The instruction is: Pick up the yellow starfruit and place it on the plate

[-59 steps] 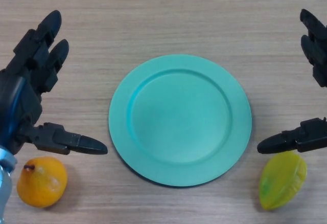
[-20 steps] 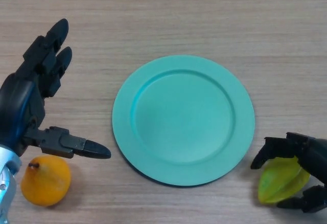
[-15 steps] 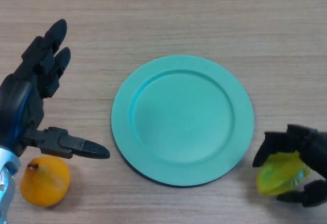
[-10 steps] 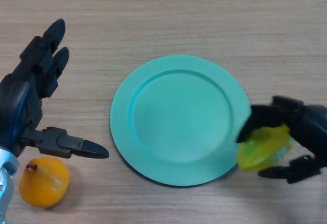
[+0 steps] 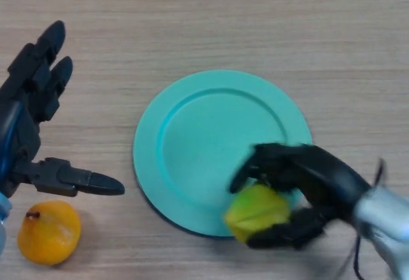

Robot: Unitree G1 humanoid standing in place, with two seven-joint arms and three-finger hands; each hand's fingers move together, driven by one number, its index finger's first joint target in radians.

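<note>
The yellow starfruit (image 5: 257,211) is held in my right hand (image 5: 308,179), whose fingers and thumb are curled round it. The hand holds it over the near right part of the teal plate (image 5: 192,139); I cannot tell whether the fruit touches the plate. My left hand (image 5: 29,110) is open at the left of the table, fingers straight and thumb pointing towards the plate.
An orange round fruit with a small stem (image 5: 48,232) lies at the near left, just below my left thumb. The wooden table (image 5: 211,18) extends beyond the plate on all sides.
My right hand closed on the starfruit at the near right, lifted it and carried it left over the plate's near right part. The left hand shifted slightly left.
</note>
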